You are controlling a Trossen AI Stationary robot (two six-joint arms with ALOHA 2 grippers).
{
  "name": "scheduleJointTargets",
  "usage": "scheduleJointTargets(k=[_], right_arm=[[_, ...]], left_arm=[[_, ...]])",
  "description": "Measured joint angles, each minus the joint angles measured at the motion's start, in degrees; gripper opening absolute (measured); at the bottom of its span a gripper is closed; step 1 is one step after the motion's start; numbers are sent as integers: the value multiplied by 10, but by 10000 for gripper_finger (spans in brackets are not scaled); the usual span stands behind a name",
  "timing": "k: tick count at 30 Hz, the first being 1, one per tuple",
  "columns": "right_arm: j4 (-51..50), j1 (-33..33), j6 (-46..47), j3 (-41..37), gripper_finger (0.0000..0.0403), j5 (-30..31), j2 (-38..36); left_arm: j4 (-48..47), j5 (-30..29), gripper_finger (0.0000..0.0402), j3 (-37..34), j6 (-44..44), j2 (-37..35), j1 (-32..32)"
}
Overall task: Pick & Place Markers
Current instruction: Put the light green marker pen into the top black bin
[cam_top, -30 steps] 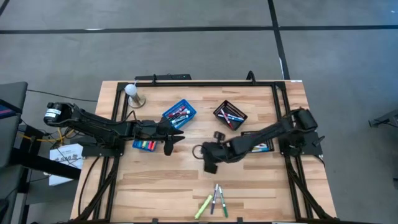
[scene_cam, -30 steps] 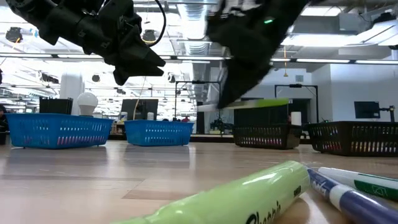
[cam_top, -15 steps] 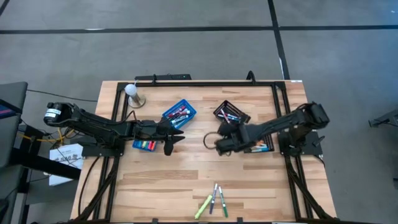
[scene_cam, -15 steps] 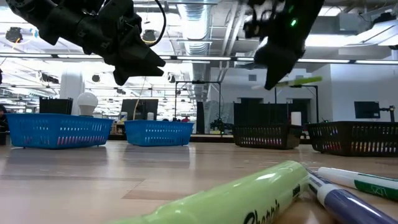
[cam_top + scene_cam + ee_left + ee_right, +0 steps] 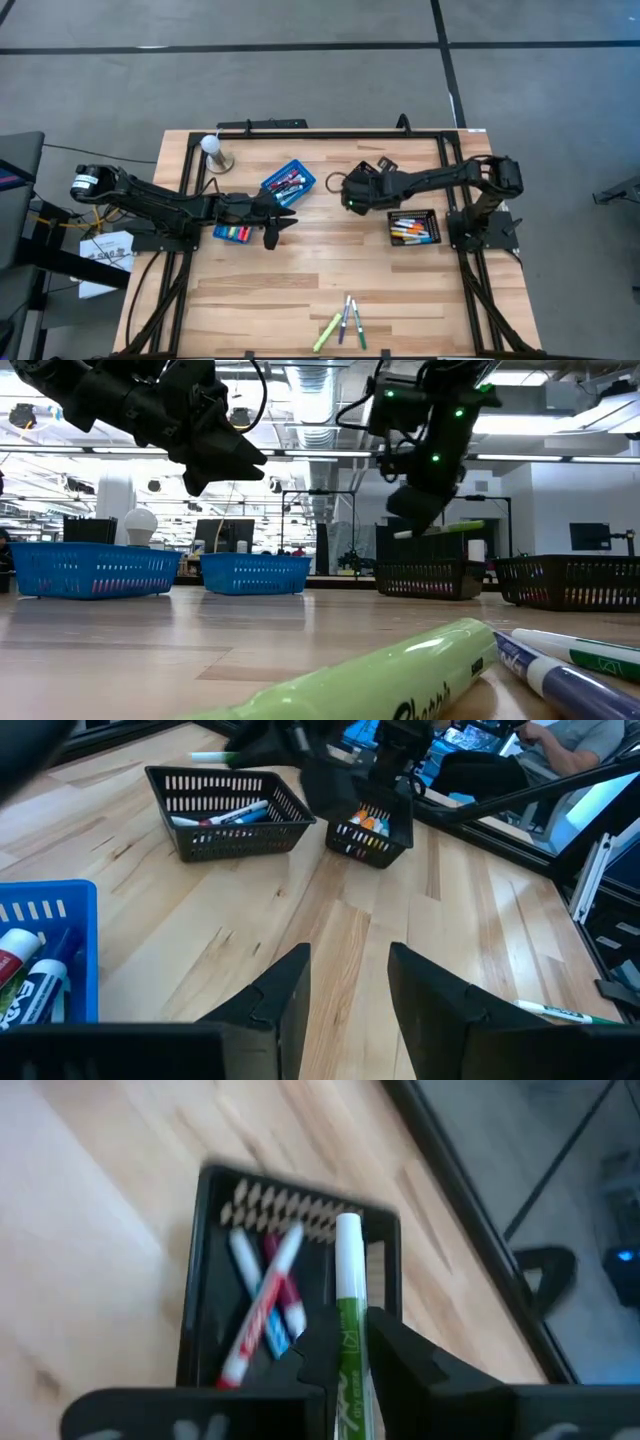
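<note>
My right gripper [image 5: 351, 192] hangs above the far black mesh basket [image 5: 212, 1270], shut on a green-and-white marker [image 5: 347, 1295]. The low view shows that marker [image 5: 442, 529] lying about level in the air. Inside the basket lie red and blue markers [image 5: 268, 1305]. My left gripper [image 5: 284, 222] hovers open beside the blue baskets, with nothing between its fingers [image 5: 275, 998]. Three more markers [image 5: 341, 324] lie on the table near its front edge. My right gripper pinches the marker's green-labelled barrel [image 5: 349, 1342] between its two fingers [image 5: 318, 1348], coming slanting down from above. The marker's white end [image 5: 347, 1230] juts out past the fingertips. The marker is lifted clear, about level, above the black basket.
A second black mesh basket [image 5: 412, 227] with coloured markers stands under the right arm. Two blue baskets [image 5: 289, 182] [image 5: 231, 233] hold markers at centre left. A white bulb on a stand [image 5: 212, 148] is at the far left. Black rails run along the table's left, right and far edges.
My right gripper has carried the green-and-white marker from the middle of the table toward the far edge, to above the far black basket, turning as it went. The marker stays in its hold, clear of the table.
</note>
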Motion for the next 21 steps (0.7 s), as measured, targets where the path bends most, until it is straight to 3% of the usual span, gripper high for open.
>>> scheduleJointTargets(k=[7, 21], right_arm=[[92, -45, -35, 0, 37, -76, 0], [71, -65, -10, -1, 84, -146, 21]], left_arm=[[0, 0, 131, 0, 0, 0, 0], [0, 0, 131, 0, 0, 0, 0]])
